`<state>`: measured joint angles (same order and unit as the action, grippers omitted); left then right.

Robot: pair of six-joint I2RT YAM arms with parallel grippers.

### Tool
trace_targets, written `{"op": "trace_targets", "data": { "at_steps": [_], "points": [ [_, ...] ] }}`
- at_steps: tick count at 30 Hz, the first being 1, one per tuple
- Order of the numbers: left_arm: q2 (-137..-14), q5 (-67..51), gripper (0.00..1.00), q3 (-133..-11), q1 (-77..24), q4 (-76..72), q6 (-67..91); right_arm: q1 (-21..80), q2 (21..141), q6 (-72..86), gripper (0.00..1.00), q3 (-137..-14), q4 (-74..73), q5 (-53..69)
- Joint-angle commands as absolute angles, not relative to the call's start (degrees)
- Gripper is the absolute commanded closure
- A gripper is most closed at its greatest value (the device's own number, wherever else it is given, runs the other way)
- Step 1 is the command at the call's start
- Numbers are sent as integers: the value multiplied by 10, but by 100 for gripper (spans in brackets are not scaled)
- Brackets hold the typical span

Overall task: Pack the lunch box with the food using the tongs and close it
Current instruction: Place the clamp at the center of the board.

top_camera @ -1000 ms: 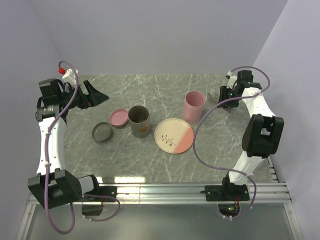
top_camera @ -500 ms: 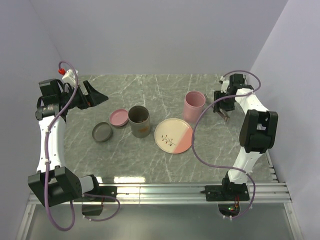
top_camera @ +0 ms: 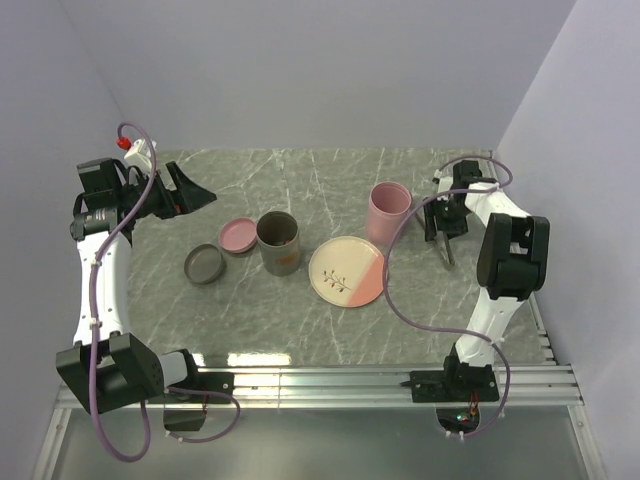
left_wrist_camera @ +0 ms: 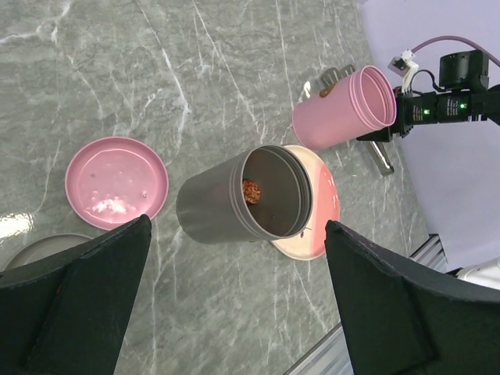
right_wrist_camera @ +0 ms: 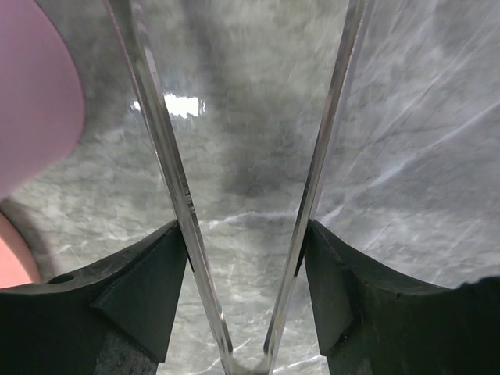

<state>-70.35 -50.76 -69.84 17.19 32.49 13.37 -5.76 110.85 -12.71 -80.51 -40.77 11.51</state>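
We find the tongs (right_wrist_camera: 168, 156) inside the right pincer (right_wrist_camera: 244, 234). Its dark fingers (right_wrist_camera: 141, 289) press the outer face of each slim arm, so we judge it clamped on them. Their long axis runs up the wrist frame, with the joined end at the bottom edge and the tips spreading toward the top, above the veined grey bench (right_wrist_camera: 406, 156). In the overhead frame they sit right of centre, near the matte pink cup (top_camera: 389, 212). The left pincer (top_camera: 192, 190), spread wide and empty, hovers upper left, well apart. One brownish food piece (left_wrist_camera: 251, 190) lies in the smooth grey canister (left_wrist_camera: 226, 211), left of the cup. We judge the polished steel slippery.
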Motion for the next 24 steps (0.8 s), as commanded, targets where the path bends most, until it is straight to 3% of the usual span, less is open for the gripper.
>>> {"op": "trace_targets", "data": {
  "at_steps": [1, 5, 6, 8, 17, 24],
  "points": [
    [-697, -520, 1, -717, 177, 330, 120, -55, 1114, -136, 34, -794, -399, 107],
    [-692, -520, 1, -712, 177, 330, 117, -55, 1120, -140, 31, -791, -400, 105],
    [-692, -520, 1, -710, 178, 331, 116, -55, 1121, -140, 25, -790, -401, 106],
    [-691, -520, 1, -708, 178, 331, 116, -54, 1121, -140, 3, -788, -401, 107],
    [-693, -523, 1, -715, 180, 340, 115, -54, 1093, -141, 1, -795, -417, 119],
    [-710, -497, 1, -736, 182, 383, 97, -63, 990, -152, 0, -807, -456, 131]
  ]
}}
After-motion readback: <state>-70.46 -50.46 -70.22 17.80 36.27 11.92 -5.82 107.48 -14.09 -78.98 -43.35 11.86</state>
